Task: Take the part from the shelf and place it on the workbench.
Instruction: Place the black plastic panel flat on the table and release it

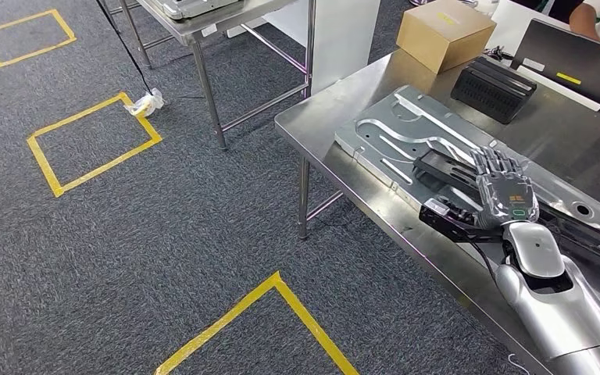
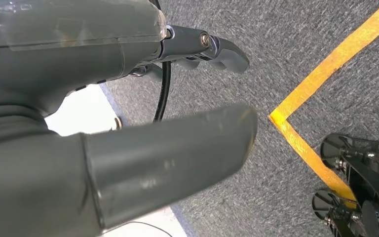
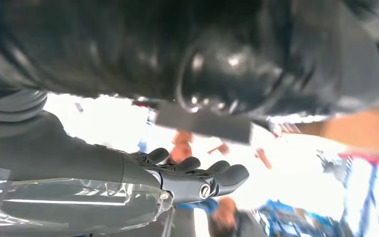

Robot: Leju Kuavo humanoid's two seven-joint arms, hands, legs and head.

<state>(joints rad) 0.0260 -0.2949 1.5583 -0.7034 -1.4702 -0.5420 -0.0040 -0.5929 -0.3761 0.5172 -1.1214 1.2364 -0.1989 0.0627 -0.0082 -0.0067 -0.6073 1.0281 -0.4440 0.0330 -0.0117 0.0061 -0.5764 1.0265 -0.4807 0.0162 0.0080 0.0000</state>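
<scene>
R hand (image 1: 505, 190) is palm-down over the black part (image 1: 469, 205), fingers stretched flat over it, not gripping; can't tell if it rests there or is moving just above. The part sits on the big grey metal plate (image 1: 394, 133), near the worktop (image 1: 320, 117) front edge, approx midway along it. R wrist view is blurred: dark fingers (image 3: 212, 175) straight, dark mass close above them. L hand (image 2: 128, 113) hangs over the grey carpet (image 1: 164, 234), thumb and fingers apart, nothing between them, yellow tape corner (image 2: 281, 118) on the floor near it. Further back on the worktop: black ribbed block (image 1: 492, 88) just past the plate, cardboard box (image 1: 445, 31) towards the far corner, a laptop (image 1: 574, 66) at the far R edge w/ a person's arm (image 1: 598, 19) behind it. Second steel table (image 1: 203, 27) stands apart, across the carpet.
</scene>
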